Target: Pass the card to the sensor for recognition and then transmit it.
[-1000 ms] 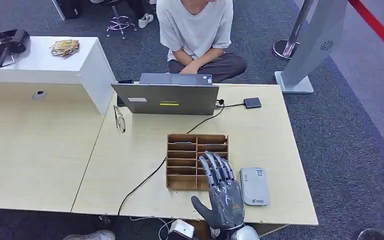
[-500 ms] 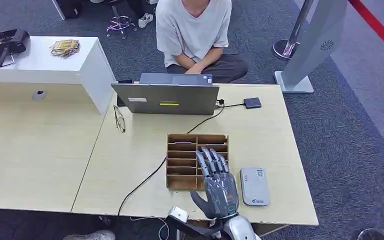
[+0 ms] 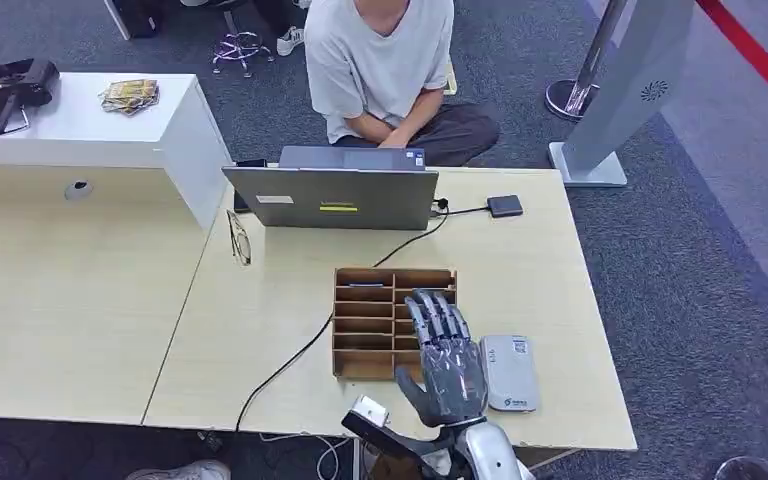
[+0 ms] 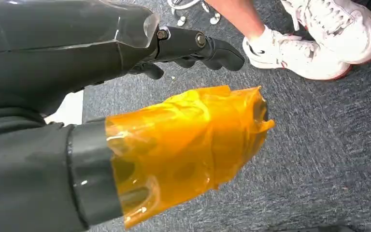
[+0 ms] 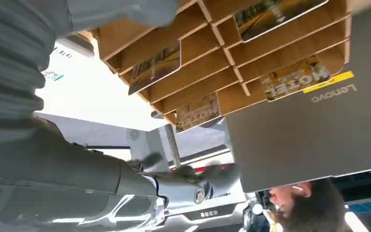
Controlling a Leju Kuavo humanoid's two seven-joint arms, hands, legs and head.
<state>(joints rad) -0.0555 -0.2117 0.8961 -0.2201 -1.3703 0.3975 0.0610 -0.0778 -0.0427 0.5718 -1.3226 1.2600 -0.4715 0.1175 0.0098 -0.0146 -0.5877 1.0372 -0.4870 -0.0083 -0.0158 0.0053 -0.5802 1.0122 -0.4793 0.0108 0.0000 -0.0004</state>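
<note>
A wooden card rack (image 3: 365,325) stands on the table near its front edge. My right hand (image 3: 446,362) hovers over the rack's right column, fingers stretched forward and apart, holding nothing. In the right wrist view the rack (image 5: 232,53) has printed cards in its slots, among them one card (image 5: 155,68) close to my right hand (image 5: 38,121) and another card (image 5: 294,77) by the laptop. A white flat sensor (image 3: 511,372) lies just right of the hand. My left hand (image 4: 193,46) hangs over the carpet with nothing in it.
A grey laptop (image 3: 332,197) stands open behind the rack, with a person (image 3: 390,60) seated beyond it. A black cable (image 3: 290,362) runs across the table to the front edge. Glasses (image 3: 239,237) lie at the left. A small dark box (image 3: 505,206) sits at the back right.
My right hand has moved forward, so its fingertips reach further over the rack's right column. The person has leaned slightly.
</note>
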